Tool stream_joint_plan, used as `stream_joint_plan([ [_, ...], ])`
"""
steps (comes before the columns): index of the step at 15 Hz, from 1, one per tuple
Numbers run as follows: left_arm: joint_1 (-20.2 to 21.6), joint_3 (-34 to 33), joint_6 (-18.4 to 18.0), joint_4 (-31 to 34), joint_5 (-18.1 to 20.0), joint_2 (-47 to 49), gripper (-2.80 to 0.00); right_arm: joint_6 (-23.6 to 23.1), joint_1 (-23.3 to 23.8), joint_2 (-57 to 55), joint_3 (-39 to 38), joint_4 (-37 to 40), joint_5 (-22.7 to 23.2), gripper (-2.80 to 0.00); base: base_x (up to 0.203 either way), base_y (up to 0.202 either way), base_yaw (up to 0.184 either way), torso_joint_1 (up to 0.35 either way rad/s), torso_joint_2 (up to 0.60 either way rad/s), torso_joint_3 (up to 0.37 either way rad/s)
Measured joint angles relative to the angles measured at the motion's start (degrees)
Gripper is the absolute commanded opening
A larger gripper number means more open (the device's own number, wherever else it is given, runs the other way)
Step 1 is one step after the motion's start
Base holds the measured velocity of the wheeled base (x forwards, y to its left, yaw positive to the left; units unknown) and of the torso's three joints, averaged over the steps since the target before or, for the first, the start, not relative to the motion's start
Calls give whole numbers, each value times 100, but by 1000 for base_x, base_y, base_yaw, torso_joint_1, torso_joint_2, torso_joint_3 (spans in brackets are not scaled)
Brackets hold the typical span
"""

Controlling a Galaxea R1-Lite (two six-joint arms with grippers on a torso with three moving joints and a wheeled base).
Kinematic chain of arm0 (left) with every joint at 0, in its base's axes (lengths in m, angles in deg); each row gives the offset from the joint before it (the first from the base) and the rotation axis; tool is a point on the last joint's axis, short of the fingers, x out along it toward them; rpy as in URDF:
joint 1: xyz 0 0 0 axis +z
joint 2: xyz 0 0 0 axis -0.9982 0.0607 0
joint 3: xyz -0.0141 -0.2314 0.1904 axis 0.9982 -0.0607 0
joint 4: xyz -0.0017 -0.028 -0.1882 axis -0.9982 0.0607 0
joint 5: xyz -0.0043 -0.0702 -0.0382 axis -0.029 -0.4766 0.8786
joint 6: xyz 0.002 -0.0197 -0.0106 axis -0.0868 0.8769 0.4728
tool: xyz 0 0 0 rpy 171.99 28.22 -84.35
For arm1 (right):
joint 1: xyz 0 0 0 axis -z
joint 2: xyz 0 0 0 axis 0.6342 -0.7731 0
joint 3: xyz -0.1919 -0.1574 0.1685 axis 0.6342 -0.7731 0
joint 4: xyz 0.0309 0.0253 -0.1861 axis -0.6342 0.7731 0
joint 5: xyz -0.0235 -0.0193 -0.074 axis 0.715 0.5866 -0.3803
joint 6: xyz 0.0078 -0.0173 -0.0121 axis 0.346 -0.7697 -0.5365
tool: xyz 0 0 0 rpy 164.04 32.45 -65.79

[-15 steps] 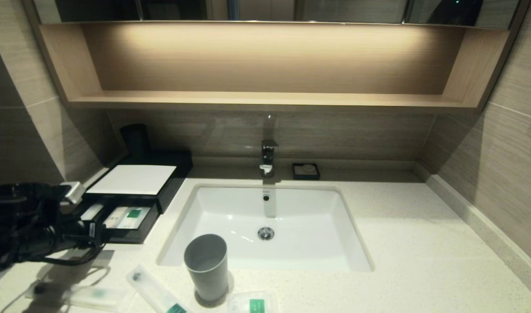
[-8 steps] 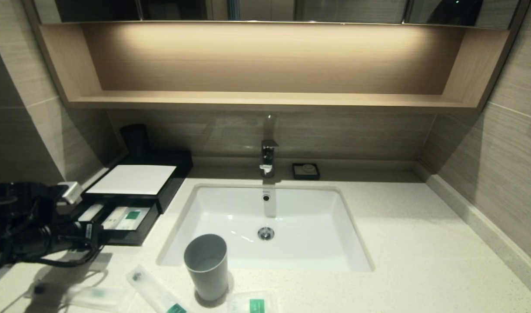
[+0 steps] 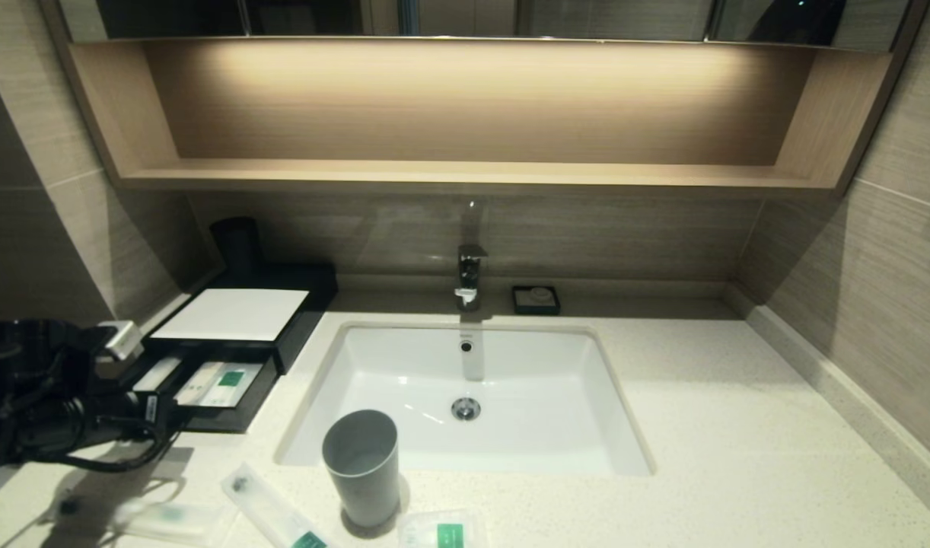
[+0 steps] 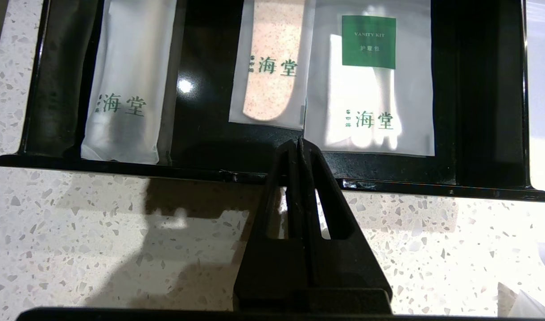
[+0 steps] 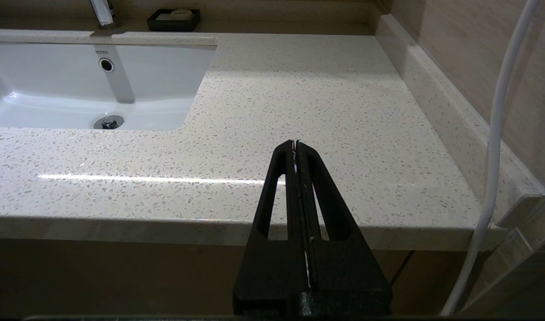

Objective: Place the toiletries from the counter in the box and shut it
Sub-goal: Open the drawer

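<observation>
Since the frame one second back, the left arm has drawn back toward the robot and the drawer (image 3: pixel 223 392) has come further out of the box (image 3: pixel 240 320); its front lip now sits lower in the head view. Packets on the surface have not shifted.

Left gripper (image 4: pixel 300 143): fingers clenched flat together, nothing between them, tips at the drawer's front wall (image 4: pixel 121 164). From the wrist view, contact with the wall cannot be told for certain. In the head view the gripper itself is hidden behind the arm's dark body and cables at the left edge.

Drawer contents, left wrist view: three translucent packets lying flat. One narrow packet (image 4: pixel 125 80) lies apart toward one side; one with a speckled pink insert (image 4: pixel 270 62) lies just beside, slightly overlapping, a wider packet with a green "VANITY KIT" label (image 4: pixel 370 84).

On the surface (image 3: pixel 739 426), near edge, head view: a long packet (image 3: pixel 271 514) lying diagonally, a second long packet (image 3: pixel 168 517) left of it below the arm, and a small squarish packet with a green label (image 3: pixel 444 530) just right of the grey cup (image 3: pixel 361 464). The cup stands upright in front of the sink (image 3: pixel 465 396).

Right gripper (image 5: pixel 295 145): clenched on nothing, parked off the front edge of the surface, right of the sink.
</observation>
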Motion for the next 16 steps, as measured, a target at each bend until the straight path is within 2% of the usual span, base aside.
stream_joint_plan([
  [16, 25, -40, 83, 175, 13, -880, -280, 1, 0, 0, 0, 0, -2, -280, 0, 0, 0, 0, 0, 0],
])
